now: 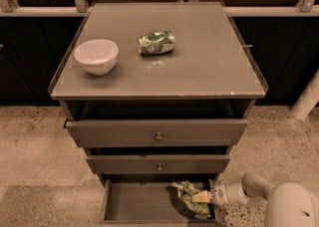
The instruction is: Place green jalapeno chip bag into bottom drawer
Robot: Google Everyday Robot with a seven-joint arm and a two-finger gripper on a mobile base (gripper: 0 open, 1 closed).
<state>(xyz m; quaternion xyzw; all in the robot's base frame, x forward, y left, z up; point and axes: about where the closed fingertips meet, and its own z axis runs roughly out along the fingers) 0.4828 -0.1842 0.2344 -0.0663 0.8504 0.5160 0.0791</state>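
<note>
One step remains, we judge: release. The robot's hand (203, 197) reaches in from the right and is letting go of the crumpled light-green foil jalapeno chip bag (187, 191) inside the open grey-brown wooden bottom drawer (139, 205), at its right end. We'd finish letting go, then withdraw clear of the drawer wall. Counts: one bag, three drawers, one white round bowl (96, 56) and one shiny dark-green can (156, 42), both on the grey desk (209, 61).

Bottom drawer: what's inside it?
The green jalapeno chip bag is at the right end of the bottom drawer, tool against it from the right. Plain floor shows left of it. Back of the drawer is covered by the middle drawer.
</note>
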